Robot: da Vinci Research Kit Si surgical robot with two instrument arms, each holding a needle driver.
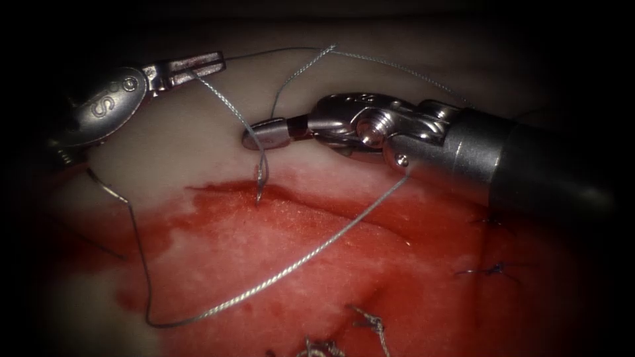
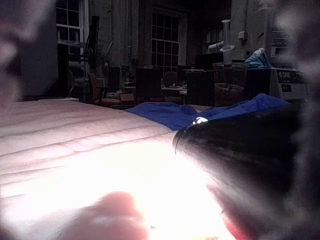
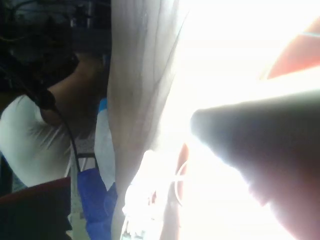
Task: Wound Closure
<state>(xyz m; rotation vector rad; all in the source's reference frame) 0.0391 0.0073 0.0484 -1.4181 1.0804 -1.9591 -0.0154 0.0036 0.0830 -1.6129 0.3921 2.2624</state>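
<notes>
Two end effectors work over the tissue [image 1: 198, 152]. The left end effector [image 1: 193, 65], far left, is clamped on the thread [image 1: 228, 104]. The right end effector [image 1: 266, 133] has its jaws together with thread draped over it; whether a strand is pinched there cannot be told.

One dark strand drops from the right tool's tip into the tissue at the far edge of the cut [image 1: 317, 211], towards its left end. A long slack loop of thread lies across the red fluid [image 1: 278, 244] and runs up to a stiffer-looking curved piece [image 1: 106, 185] at the left. This may be the needle lying free on the surface, but it is not confirmed.

Judgement: the thread is light, limp and twisted, likely slick where wet, and best held well clear of the tissue entry. The tissue looks soft and wet and is likely to tear at the cut's edge under a hard pull. Finished stitches [image 1: 493, 270] sit at the right.

A blue cloth [image 2: 165, 115] lies beyond the tissue, with tall windows [image 2: 165, 37] and workshop clutter behind.
</notes>
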